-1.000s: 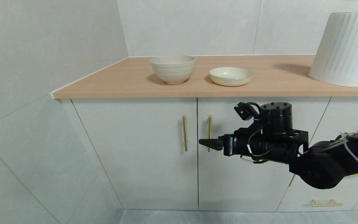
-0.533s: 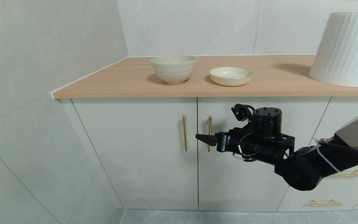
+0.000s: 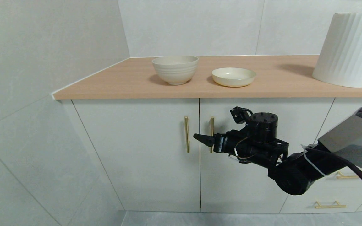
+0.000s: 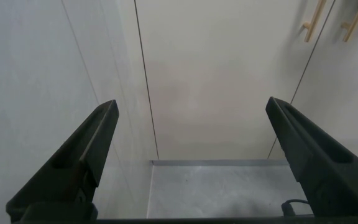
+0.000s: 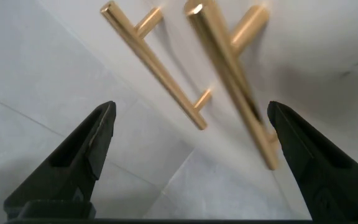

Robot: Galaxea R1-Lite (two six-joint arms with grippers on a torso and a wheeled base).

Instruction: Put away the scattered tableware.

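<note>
- Over the last second the right gripper [image 3: 203, 140] has travelled to the robot's left and in toward the cabinet. Its tip now sits in front of the right door handle [image 3: 212, 134] and reaches toward the seam between the two doors. Nothing on the countertop [image 3: 121, 84] has shifted.
- In the right wrist view its fingers stand wide apart and hold nothing. Both gold handles show in the gap ahead of them, but we cannot tell whether either finger touches a handle.
- The left gripper [image 4: 191, 107] hangs low, facing the bottom of the cabinet front and the floor. Its fingers are also spread and empty.
- The tableware is all out on the counter: the deep ribbed bowl [image 3: 175, 69] stands upright, and the shallow dish [image 3: 233, 76] sits near it on its right, not touching.
- Both cabinet doors are shut, the left door handle [image 3: 186, 134] and the right one close together on either side of the seam.
- We judge the task barely begun, since no piece has been put away.
- The step in hand looks like taking the right door's handle.
- Still to do, as we see it: close on the handle, pull the door open, and carry the bowl and the dish inside one by one.
</note>
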